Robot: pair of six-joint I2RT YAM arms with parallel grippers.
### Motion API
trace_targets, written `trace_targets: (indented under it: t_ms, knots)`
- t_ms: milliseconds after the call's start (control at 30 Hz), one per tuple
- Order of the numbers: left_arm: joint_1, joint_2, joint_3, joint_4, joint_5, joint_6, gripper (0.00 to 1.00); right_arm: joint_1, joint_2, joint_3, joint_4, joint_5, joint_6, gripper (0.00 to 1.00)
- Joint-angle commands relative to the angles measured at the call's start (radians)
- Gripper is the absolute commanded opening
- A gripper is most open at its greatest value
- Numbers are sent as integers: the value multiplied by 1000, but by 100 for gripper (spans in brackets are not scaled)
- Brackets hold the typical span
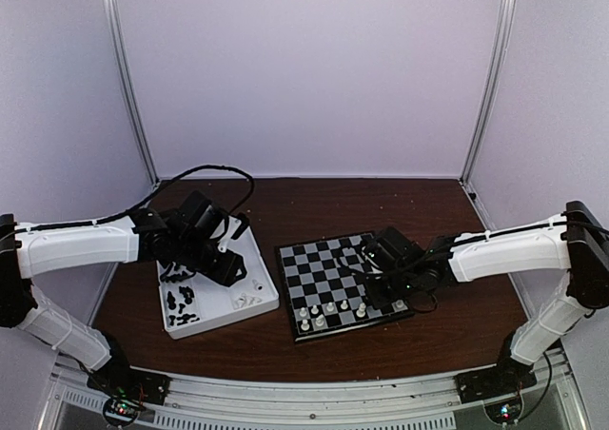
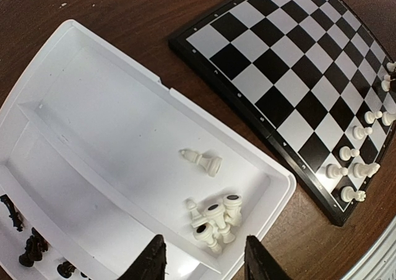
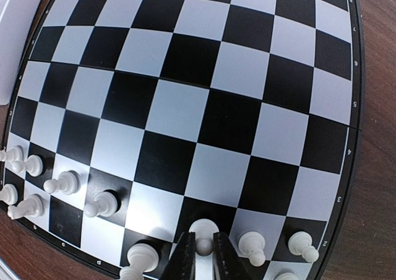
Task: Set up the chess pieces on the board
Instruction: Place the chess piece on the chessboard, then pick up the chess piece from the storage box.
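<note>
One risk: right gripper (image 3: 203, 258) pinches white pawn (image 3: 203, 240) in near row of board (image 3: 179, 106); crooked release could topple neighbouring pawns (image 3: 252, 244). Left gripper (image 2: 203, 255) half-spread, empty, over tray (image 2: 111, 119).

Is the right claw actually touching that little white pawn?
Touching. The right wrist view shows the right gripper clamped against both sides of the white pawn, with no gap visible.

Tray (image 1: 224, 314) left of board (image 1: 319, 268) on the bench (image 1: 314, 197).
Loose pieces (image 1: 181, 302) lie in the tray; standing pieces (image 1: 329, 308) line the board's near rows, one pawn (image 3: 203, 233) among them between the right arm's fingers (image 3: 184, 262).
</note>
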Motion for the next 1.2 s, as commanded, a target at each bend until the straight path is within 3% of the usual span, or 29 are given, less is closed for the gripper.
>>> trace_targets:
  t_ms: [0,467,833,1167]
  knots:
    - [4,2,21,15,10,-8,44,10,6,0,-1,14,8,13]
    - [4,12,31,10,15,-4,44,11,-12,25,-28,26,5,19]
    - [12,91,30,2,68,-36,43,11,-192,86,-106,135,-25,24]
    - [49,237,132,-35,125,-227,46,10,-272,90,-87,157,-28,26]
